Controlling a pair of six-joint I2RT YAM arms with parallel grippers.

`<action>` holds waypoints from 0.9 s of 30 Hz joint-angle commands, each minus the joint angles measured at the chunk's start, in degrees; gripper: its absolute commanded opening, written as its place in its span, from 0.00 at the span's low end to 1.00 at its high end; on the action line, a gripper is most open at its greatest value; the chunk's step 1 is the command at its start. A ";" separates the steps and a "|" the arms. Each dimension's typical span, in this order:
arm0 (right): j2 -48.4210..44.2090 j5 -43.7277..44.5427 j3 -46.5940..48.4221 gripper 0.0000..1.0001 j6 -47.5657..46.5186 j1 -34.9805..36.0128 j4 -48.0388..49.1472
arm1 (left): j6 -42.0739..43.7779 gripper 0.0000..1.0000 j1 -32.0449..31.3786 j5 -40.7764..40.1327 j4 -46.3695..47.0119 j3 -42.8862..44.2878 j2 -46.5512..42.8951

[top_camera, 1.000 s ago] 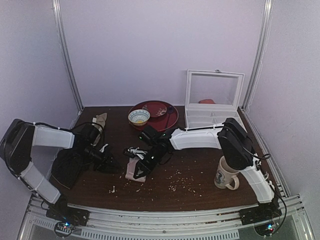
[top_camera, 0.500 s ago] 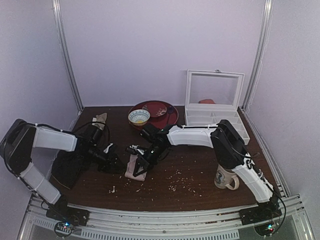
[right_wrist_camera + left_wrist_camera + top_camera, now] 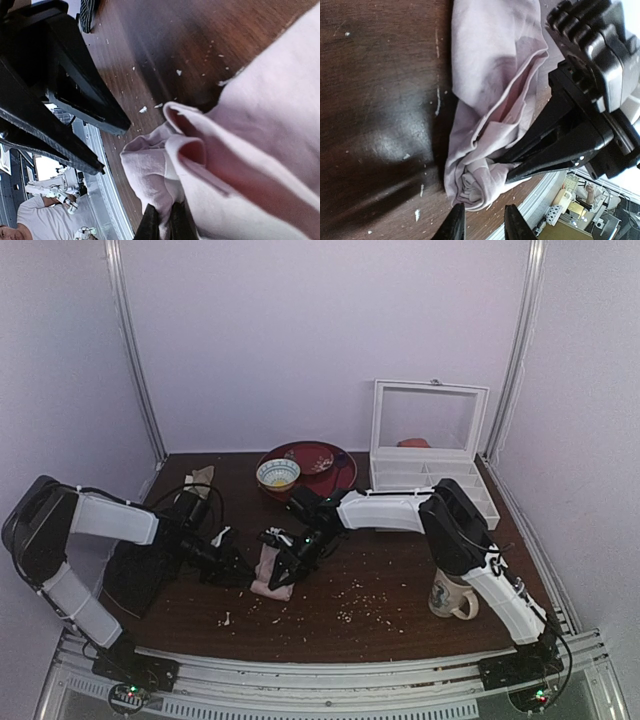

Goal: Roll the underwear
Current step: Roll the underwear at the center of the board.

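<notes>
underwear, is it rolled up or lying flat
Partly rolled. In the left wrist view the underwear has a tight coil at one end, pinched by the shut right gripper; the rest lies loosely folded.

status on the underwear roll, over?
Right gripper shut on the underwear, pinching its rolled end. Left gripper open, tips at that same end, not gripping. Crumbs scattered nearby, nothing blocking.

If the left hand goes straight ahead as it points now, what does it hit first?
Likely the rolled end of the pink underwear, just ahead of the left hand; the right hand pinching it sits close beyond.
</notes>
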 commanded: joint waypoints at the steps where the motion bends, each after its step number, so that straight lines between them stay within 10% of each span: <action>1: 2.04 1.78 -1.66 0.00 1.75 -0.73 -0.65 | 0.95 0.37 -0.75 -0.48 1.12 0.68 1.46; 27: 0.87 2.80 -1.85 0.00 -0.26 0.01 -1.29 | 3.85 0.42 -3.34 -4.72 0.34 3.20 5.89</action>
